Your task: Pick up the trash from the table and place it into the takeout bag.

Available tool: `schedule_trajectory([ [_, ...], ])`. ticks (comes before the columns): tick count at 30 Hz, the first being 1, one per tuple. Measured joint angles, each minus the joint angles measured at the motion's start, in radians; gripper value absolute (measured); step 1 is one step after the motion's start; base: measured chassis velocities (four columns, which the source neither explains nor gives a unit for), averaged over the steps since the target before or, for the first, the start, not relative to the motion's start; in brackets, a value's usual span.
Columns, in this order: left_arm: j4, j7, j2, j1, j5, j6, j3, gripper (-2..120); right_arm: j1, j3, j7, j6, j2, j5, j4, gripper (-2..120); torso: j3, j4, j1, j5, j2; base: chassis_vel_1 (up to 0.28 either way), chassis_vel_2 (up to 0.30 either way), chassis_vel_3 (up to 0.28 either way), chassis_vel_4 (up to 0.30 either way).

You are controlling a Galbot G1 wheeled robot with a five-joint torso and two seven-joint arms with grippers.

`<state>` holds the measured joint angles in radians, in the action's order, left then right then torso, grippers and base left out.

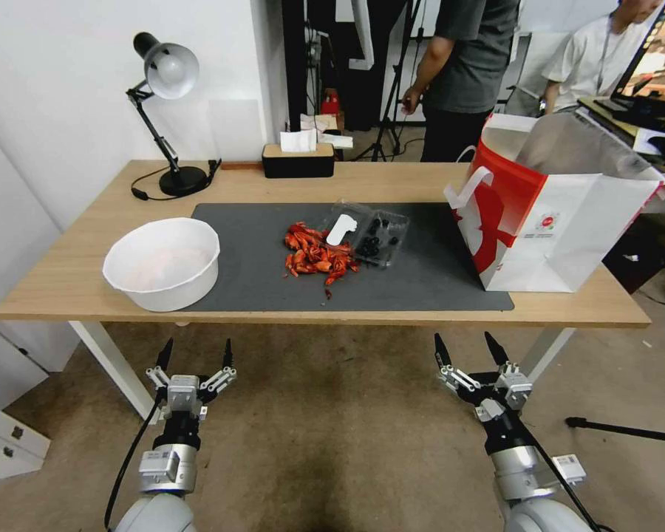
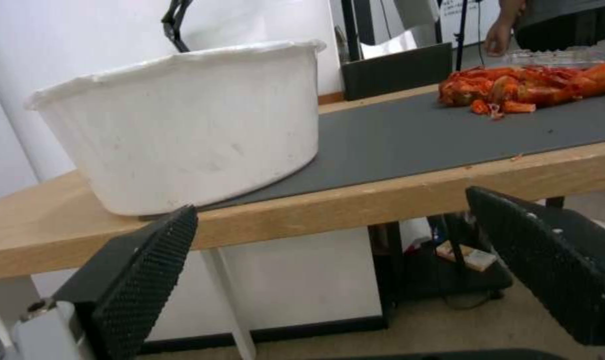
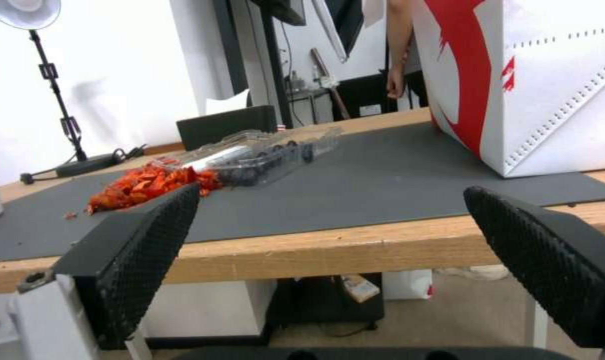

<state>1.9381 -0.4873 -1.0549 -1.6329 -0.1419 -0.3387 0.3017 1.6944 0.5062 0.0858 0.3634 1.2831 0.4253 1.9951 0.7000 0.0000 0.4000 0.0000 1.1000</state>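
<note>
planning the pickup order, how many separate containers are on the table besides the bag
2: a large white round tub at the left end of the dark grey mat, and a clear plastic clamshell tray at its middle, beside the red shells.

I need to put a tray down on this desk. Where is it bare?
The dark grey mat is bare between the clear plastic clamshell tray and the red-and-white paper takeout bag. The light-wood table is also bare left of the white round tub. The middle is crowded with red crayfish shells.

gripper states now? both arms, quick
Left gripper: jaws open, holding nothing, below the table's front edge.
Right gripper: jaws open, holding nothing, also below the front edge.
</note>
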Motion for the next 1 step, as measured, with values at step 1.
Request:
schedule_trajectory([
  [1,0.0,0.0,0.0,0.0,0.0,0.0,0.0,100,0.0,0.0,0.0,0.0,0.0,0.0,0.0,100,0.0,0.0,0.0,0.0,0.0,0.0,0.0,0.0,0.0],
])
